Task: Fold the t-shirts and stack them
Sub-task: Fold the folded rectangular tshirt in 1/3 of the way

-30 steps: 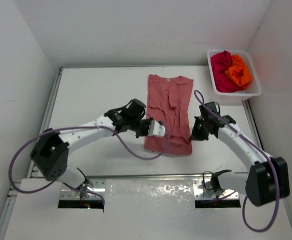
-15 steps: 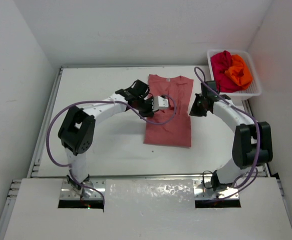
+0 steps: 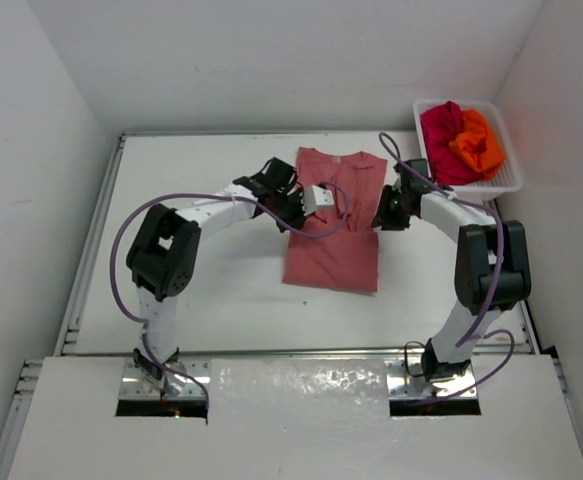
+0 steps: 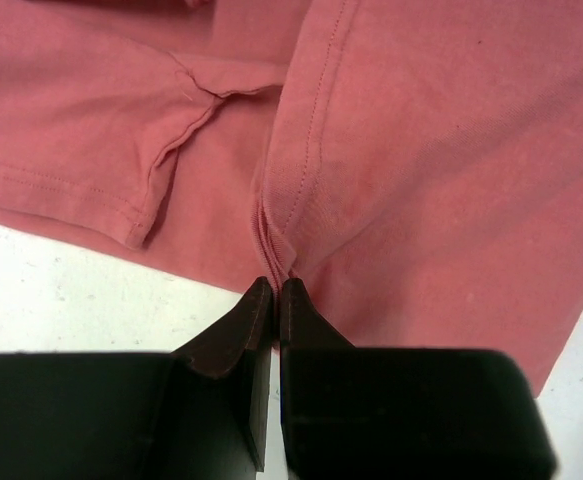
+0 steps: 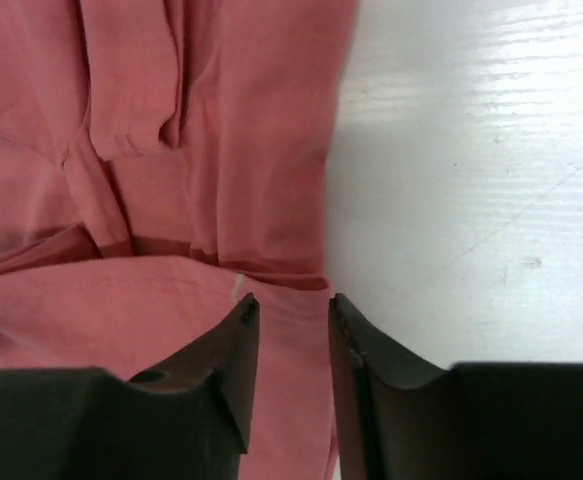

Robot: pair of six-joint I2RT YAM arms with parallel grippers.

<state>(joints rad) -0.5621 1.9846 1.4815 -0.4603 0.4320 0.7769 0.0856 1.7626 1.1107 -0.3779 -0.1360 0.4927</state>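
- 2 arms rise from their bases at the near edge of the white table (image 3: 201, 300), bend at the elbow and reach inward toward each other over the dusty salmon-pink cloth t-shirt (image 3: 331, 260).
- The left arm curves in from the left, and the left gripper (image 3: 318, 197) sits at the left edge of the pink shirt, about halfway down, pointing right.
- Seen from the left wrist, its 2 dark fingers (image 4: 316, 335) are pressed together, pinching a raised ridge of pink cloth beside a stitched seam.
- The right arm comes in from the right, and the right gripper (image 3: 384, 212) hangs at the shirt's right edge, roughly level with the left one.
- Seen from the right wrist, its jaws stand apart with a narrow gap. The shirt's edge shows below that gap, and nothing is clamped between them.
- The pink shirt lies mid-table, collar toward the far wall, creased, with a sleeve tucked inward.
- 1 purple cable (image 3: 316, 236) from the left arm droops across the pink cloth.
- The deep crimson red t-shirt (image 3: 439, 135) and the bright orange t-shirt (image 3: 477, 145) are bundled together, touching, in the white plastic mesh basket (image 3: 506, 186) at the far right corner, beyond the right gripper.
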